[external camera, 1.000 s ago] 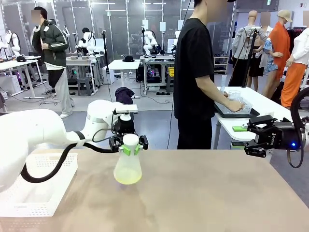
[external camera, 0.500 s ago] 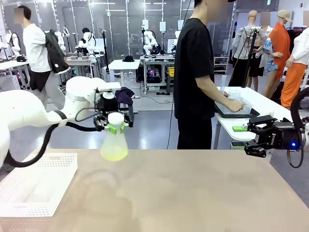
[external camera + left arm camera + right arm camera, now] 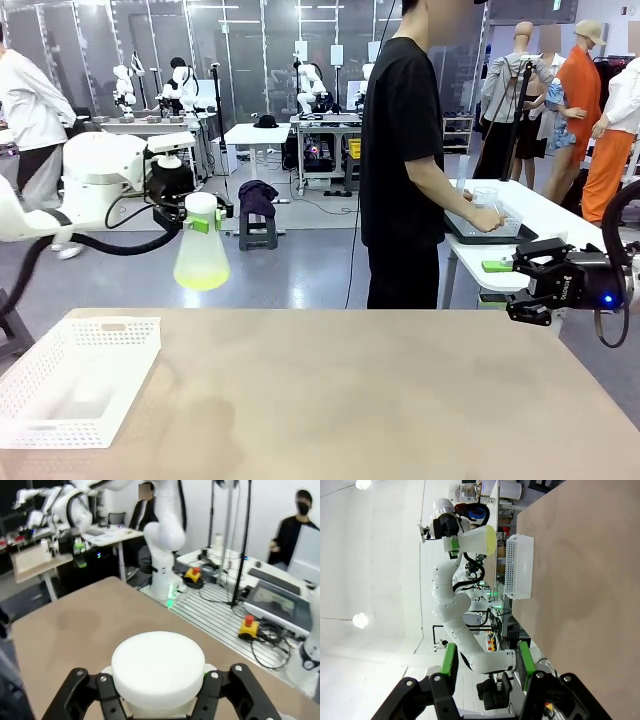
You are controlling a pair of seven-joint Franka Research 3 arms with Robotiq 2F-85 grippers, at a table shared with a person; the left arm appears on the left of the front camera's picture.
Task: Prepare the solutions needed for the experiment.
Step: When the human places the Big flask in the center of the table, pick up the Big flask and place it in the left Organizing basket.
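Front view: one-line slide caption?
Left gripper holds a flask of yellow-green solution above the table.

No legible text, labels, brands or numbers. Faint white print on the right gripper [image 3: 497,266] body is too small to read. Flask [image 3: 201,258] and basket [image 3: 75,385] carry no visible markings.

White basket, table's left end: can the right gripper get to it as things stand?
Probably yes, but it's a long cross-table reach. The right gripper is open and holds nothing, off the table's far right corner; the white basket has only bare tabletop between them. The left gripper holds the flask up above the table's far edge.
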